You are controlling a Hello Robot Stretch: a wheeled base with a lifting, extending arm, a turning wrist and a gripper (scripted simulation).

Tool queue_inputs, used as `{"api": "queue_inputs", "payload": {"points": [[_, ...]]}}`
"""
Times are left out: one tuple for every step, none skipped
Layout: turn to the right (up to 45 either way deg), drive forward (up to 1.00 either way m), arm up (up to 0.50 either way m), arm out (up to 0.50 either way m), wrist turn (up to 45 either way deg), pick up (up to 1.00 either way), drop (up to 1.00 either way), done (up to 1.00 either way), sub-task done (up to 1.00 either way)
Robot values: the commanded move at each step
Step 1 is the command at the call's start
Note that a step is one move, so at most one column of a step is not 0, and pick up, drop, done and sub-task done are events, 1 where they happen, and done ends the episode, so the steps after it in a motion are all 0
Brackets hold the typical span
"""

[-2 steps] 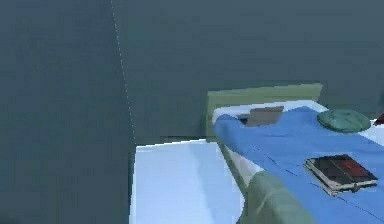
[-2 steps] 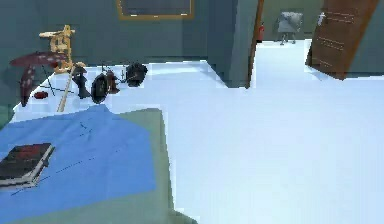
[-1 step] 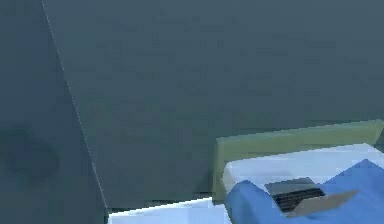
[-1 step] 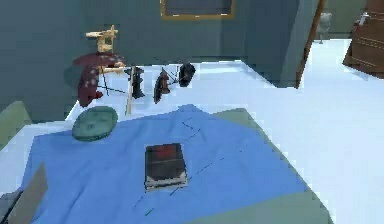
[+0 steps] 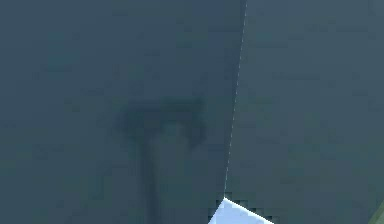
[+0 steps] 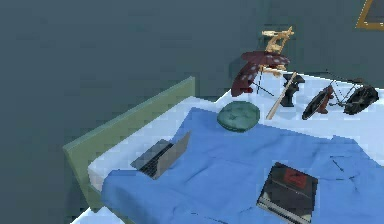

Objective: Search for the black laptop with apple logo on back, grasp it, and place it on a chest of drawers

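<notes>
Blue blanket covers the bed, and nearest on it lies a dark book with a red mark. Farther along, the open laptop, greyish, sits on the blanket beside the green bed end. Beyond it is a round green thing, maybe a cushion, then dark clutter. State of the gripper: can't tell.

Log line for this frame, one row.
stage: search | forward view: wall corner ahead | arm side view: open laptop on blue bed by green headboard | also on bed: dark book, round green thing
</notes>
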Motion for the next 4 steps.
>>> {"api": "queue_inputs", "payload": {"points": [[0.0,0.0,0.5,0.0,0.0,0.0,0.0,0.0,0.0],[0.0,0.0,0.22,0.0,0.0,0.0,0.0,0.0,0.0],[0.0,0.0,0.0,0.5,0.0,0.0,0.0,0.0,0.0],[0.0,0.0,0.0,0.0,45.0,0.0,0.0,0.0,0.0]]}}
